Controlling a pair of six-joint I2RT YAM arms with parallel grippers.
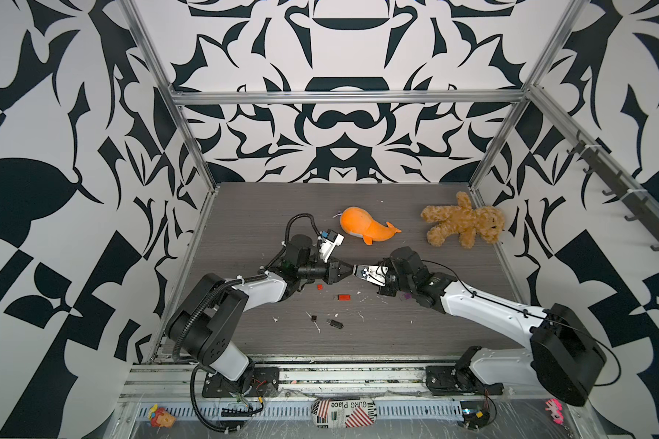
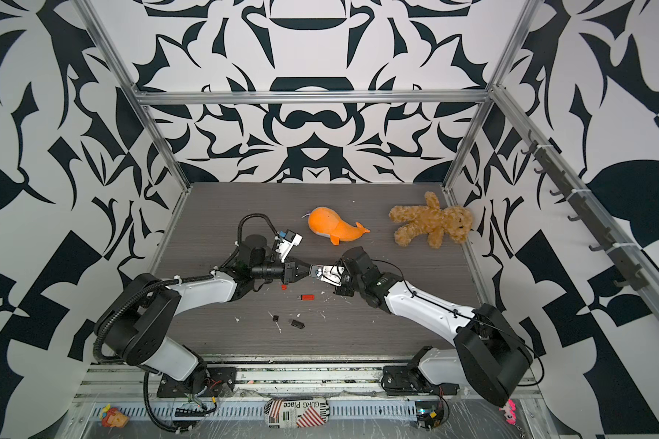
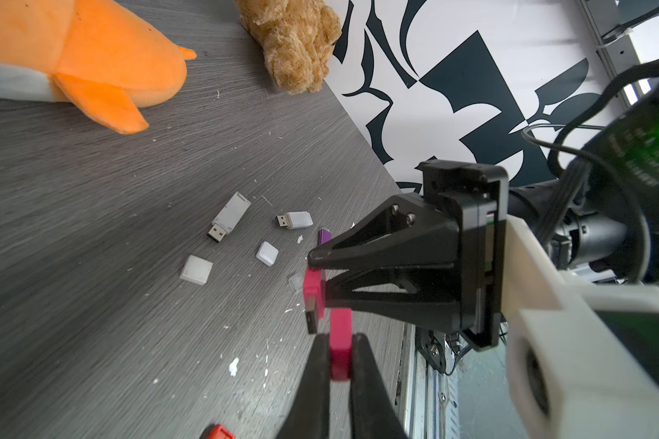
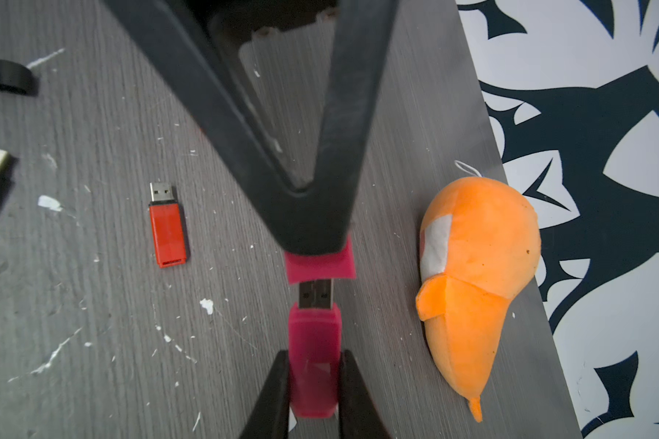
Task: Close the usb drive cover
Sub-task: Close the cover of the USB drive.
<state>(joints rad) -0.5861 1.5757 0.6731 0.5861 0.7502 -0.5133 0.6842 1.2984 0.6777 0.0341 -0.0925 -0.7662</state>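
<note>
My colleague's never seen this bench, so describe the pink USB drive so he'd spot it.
Over the grey table, in front of the orange whale plush, the left tool and right tool meet tip to tip. The pink USB drive is pinched in the right one. Only it is pink with a bare plug: the red drive lies loose, the left tool's cap has none.

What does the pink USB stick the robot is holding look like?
The pink USB stick is small, glossy plastic with a bare metal plug sticking out. The right gripper pinches its body above the grey table. Its plug points at a matching pink cap held by the left gripper, not covered yet.
</note>
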